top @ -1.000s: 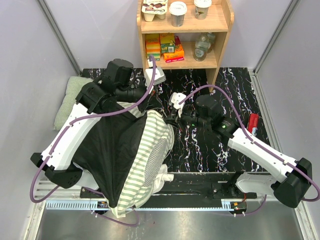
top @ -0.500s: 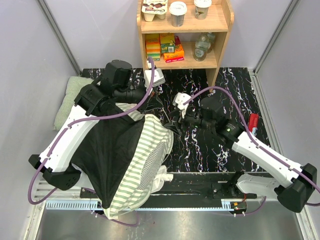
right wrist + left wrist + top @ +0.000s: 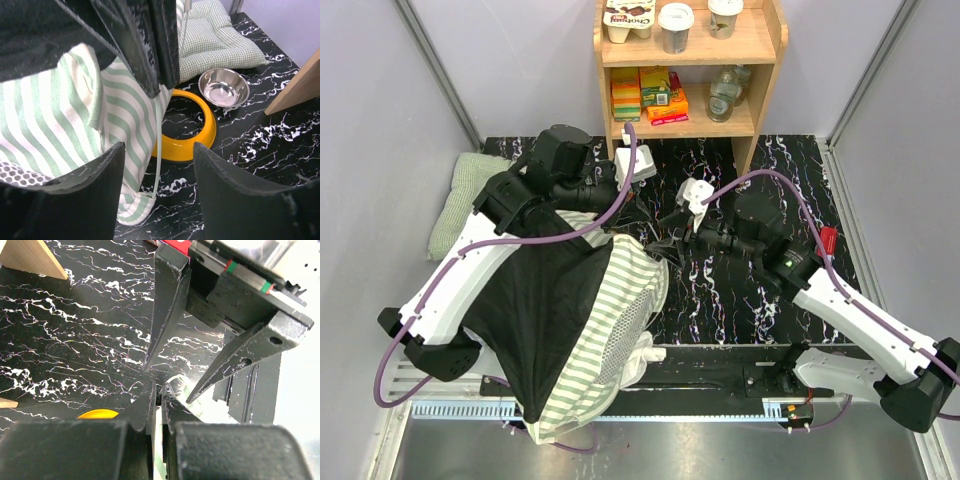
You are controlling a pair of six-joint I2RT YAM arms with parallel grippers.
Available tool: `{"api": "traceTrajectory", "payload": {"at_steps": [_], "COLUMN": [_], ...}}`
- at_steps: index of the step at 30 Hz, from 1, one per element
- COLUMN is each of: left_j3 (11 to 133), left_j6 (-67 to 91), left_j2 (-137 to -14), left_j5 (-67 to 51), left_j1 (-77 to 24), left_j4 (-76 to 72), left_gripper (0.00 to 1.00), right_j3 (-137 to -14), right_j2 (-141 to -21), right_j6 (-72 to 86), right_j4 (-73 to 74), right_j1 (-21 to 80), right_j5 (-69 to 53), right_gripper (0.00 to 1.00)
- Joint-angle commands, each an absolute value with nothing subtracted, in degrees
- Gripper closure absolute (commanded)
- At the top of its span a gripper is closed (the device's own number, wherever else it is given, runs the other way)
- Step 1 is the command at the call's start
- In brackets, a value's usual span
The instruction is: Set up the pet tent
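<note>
Your left claw [image 3: 159, 388] is pinched shut on a thin white strap [image 3: 158, 170] of the tent [image 3: 575, 300]. The tent lies crumpled, dark underside up, on the near left of the table. Your right claw [image 3: 159, 146] is spread wide, and the strap hangs between its fingers. A yellow ring [image 3: 200, 142] sits just beside the striped fabric.

Top view: bright, even overhead light, soft short shadows under the arms on the table [image 3: 720, 290], sharp corner to corner, wall rails bow slightly at the edges. Left wrist: upper right and right edge blown out white; left gripper [image 3: 159, 392] close to the lens, fingers [image 3: 100, 450] soft. Right wrist: well lit, specular glare in the steel bowl [image 3: 223, 87], pet tent [image 3: 55, 110] stripes crisp, right gripper [image 3: 159, 146] fingers [image 3: 65, 200] dark and blurred.
</note>
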State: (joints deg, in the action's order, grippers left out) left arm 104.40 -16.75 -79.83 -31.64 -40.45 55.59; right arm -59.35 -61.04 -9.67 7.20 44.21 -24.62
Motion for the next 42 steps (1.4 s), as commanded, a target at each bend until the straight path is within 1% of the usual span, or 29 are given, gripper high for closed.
{"api": "traceTrajectory", "payload": {"at_steps": [1,7,11,12,16,18,19,20,21,22,25,28,33,37,40,42], "left_j3": [103.4,103.4,103.4,103.3,103.3,103.0,102.9,103.3,104.0,106.1,113.2,115.7,109.4,105.8,102.8,101.3], "left_j6": [-19.2,-19.2,-19.2,-19.2,-19.4,-19.6,-19.7,-19.9,-20.3,-21.3,-24.6,-29.9,-31.2,-30.6,-31.3,-32.0], "left_j2": [-79.0,-78.8,-78.6,-78.6,-78.3,-78.2,-78.3,-78.4,-78.7,-79.0,-80.2,-80.2,-76.4,-74.9,-74.4,-74.4], "left_j5": [-29.2,-29.4,-29.4,-29.4,-29.1,-28.6,-28.1,-28.0,-27.9,-28.1,-30.4,-32.1,-33.0,-31.3,-31.0,-32.9], "left_j1": [-40.5,-40.7,-40.9,-40.9,-40.9,-40.9,-40.9,-40.9,-40.8,-40.8,-39.6,-38.8,-38.2,-35.4,-34.7,-34.6], "left_j4": [59.0,59.1,59.1,59.2,59.3,59.4,59.7,60.3,61.0,62.4,68.1,73.9,75.4,73.2,72.6,73.6], "left_gripper": [1.00,1.00,1.00,1.00,1.00,1.00,0.96,0.69,0.54,0.45,0.30,0.26,0.20,0.20,0.25,0.35], "right_j3": [-62.9,-64.9,-65.8,-66.0,-65.7,-65.0,-64.6,-64.3,-63.9,-63.6,-63.2,-63.1,-63.2,-63.2,-63.1,-62.9], "right_j2": [-60.6,-63.1,-64.3,-64.7,-64.8,-64.0,-63.8,-63.7,-63.6,-63.7,-63.7,-63.7,-64.2,-64.3,-64.0,-63.9], "right_j6": [-7.3,-5.8,-5.2,-5.1,-5.0,-5.1,-5.2,-5.3,-5.4,-5.6,-6.0,-6.2,-6.5,-6.6,-6.8,-7.0], "right_j4": [2.6,0.6,-1.8,-1.8,-1.8,-1.8,-1.8,-1.7,-1.7,-1.5,-0.9,-0.8,-0.8,-1.0,-0.8,-0.7], "right_j1": [44.6,44.4,44.5,44.5,44.3,44.3,44.3,44.2,44.2,44.2,44.3,44.3,44.2,44.3,44.2,44.3], "right_j5": [-24.1,-27.3,-28.6,-28.7,-28.9,-28.5,-28.4,-28.0,-28.0,-27.7,-27.0,-27.2,-27.7,-28.6,-28.6,-28.5], "right_gripper": [0.42,0.50,0.61,0.67,1.00,1.00,1.00,1.00,1.00,1.00,1.00,1.00,1.00,1.00,1.00,1.00]}}
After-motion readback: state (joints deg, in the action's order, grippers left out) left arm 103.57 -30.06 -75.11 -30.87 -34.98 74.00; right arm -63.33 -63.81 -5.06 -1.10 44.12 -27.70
